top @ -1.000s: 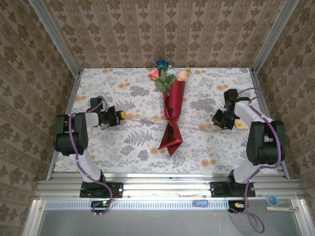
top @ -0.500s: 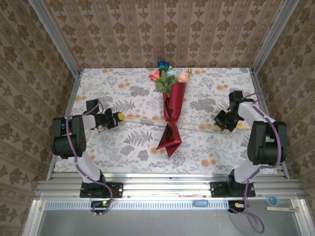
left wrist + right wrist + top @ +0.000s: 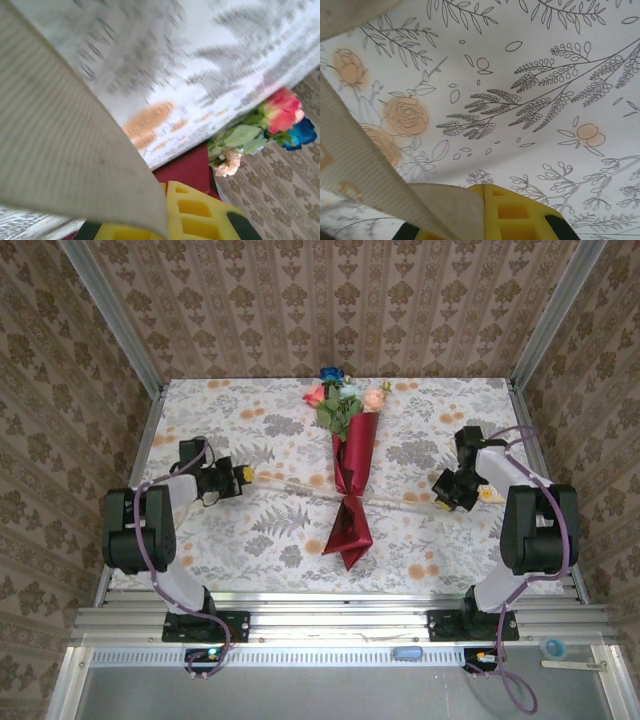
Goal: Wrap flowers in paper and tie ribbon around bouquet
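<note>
The ribbon [image 3: 298,487] is held clamped at both ends by the left gripper [image 3: 241,474] and right gripper [image 3: 444,490]; the bouquet [image 3: 354,455], heads toward the far edge of the table [image 3: 440,560], has been shifted slightly rightward, so tightening is judged underway

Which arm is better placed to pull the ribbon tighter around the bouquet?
Probably left. The left pincer, shut on the ribbon, lies in line with it and can draw straight back from the bouquet; the right pincer, also shut on it, stands at an angle.
</note>
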Action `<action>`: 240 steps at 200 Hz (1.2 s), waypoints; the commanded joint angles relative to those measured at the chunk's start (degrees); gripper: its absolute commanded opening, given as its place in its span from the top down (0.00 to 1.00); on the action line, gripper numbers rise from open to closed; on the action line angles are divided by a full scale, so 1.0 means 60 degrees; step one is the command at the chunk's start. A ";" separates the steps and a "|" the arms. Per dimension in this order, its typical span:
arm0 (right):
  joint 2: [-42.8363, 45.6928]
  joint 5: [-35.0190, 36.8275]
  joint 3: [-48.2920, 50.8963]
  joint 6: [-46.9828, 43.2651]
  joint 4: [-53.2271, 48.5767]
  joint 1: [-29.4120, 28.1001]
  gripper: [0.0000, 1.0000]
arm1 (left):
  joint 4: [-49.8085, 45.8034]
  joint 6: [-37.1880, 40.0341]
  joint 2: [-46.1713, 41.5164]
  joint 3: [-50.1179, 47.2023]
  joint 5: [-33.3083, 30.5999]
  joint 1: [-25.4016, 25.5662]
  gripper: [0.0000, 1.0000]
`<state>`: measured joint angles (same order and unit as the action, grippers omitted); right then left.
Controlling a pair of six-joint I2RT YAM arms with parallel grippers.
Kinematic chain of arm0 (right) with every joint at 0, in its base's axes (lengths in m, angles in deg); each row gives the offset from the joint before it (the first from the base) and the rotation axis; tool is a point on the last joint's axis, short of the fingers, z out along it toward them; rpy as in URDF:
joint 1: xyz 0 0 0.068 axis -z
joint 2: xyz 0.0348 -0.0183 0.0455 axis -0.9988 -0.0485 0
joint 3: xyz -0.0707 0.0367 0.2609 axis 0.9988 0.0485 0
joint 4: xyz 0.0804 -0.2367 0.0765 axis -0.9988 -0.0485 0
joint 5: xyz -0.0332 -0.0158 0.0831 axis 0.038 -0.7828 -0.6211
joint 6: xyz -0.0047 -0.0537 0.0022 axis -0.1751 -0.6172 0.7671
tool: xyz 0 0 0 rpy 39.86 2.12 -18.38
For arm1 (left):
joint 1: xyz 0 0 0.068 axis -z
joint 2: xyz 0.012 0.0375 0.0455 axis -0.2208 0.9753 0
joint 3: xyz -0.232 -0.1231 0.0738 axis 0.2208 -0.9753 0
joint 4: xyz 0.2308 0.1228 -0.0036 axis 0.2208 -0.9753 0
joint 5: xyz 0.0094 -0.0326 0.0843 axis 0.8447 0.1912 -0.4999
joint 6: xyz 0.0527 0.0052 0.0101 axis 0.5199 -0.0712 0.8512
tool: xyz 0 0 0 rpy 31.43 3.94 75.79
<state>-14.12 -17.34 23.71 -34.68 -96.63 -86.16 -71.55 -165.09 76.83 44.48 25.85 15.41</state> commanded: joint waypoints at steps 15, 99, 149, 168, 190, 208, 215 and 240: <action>-0.0290 0.1455 -0.0051 -0.0012 -0.0744 -0.0349 1.00 | -0.1564 0.0513 -0.0805 -0.0037 -0.1174 0.0787 0.99; -0.0233 0.1786 -0.0275 -0.0291 -0.1007 -0.0744 1.00 | -0.6332 0.2907 -0.1391 0.1859 -0.2717 0.1289 0.43; -0.0275 0.1685 -0.0071 -0.0208 -0.0896 -0.0836 1.00 | -0.6100 0.2548 -0.0026 0.2189 -0.2911 0.2300 0.43; -0.0232 0.1691 -0.0042 -0.0192 -0.0872 -0.0850 1.00 | -0.6497 0.2907 0.0698 0.2833 -0.3113 0.2454 0.43; -0.0223 0.1687 -0.0005 -0.0187 -0.0855 -0.0851 1.00 | -0.6825 0.3144 0.1161 0.3166 -0.3517 0.2502 0.44; -0.0214 0.1682 0.0049 -0.0150 -0.0838 -0.0851 1.00 | -0.6730 0.3177 0.1530 0.3229 -0.3416 0.2516 0.47; -0.0201 0.1676 0.0078 -0.0139 -0.0821 -0.0851 1.00 | -0.6761 0.3195 0.1632 0.3279 -0.3419 0.2542 0.48; -0.0193 0.1666 0.0123 -0.0115 -0.0806 -0.0865 1.00 | -0.6671 0.3087 0.1858 0.3223 -0.3294 0.2669 0.52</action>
<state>-16.02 -9.12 23.66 -35.95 -100.60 -90.88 -109.27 -147.08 86.47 62.97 6.53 30.34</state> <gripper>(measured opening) 0.062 0.491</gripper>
